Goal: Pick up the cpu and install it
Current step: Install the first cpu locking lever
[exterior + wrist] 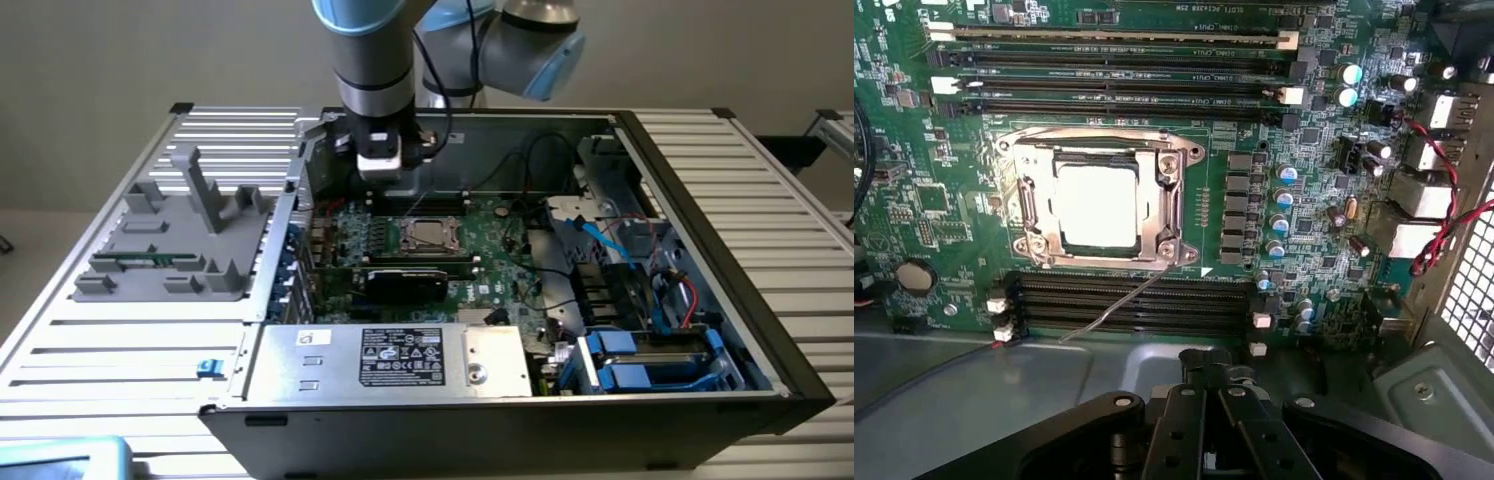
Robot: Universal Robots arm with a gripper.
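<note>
Here the fingers point(1199, 372) are pressed shut, and nothing is between them. They hang over a grey metal sheet at the edge of the green board point(944, 200), close to a row of black memory slots point(1124, 300).

The cpu point(1097, 205) is apart from the fingers. It lies flat in the middle of the board, inside the metal socket frame point(1166, 180). Its top is bright and shiny. A thin metal lever point(1116, 306) sticks out from the frame and crosses the black slots. More long slots point(1114, 60) lie on the far side of the frame. Red wires point(1444, 200) curl near the white plugs at the board's edge.

In the exterior view the arm point(374, 60) reaches down into the open computer case point(747, 330), just behind the cpu point(427, 233). A silver box point(400, 360) with a white label sits at the front of the case. A grey holder point(174, 240) with tall posts rests on the counter point(134, 350) at the exterior view's left.
</note>
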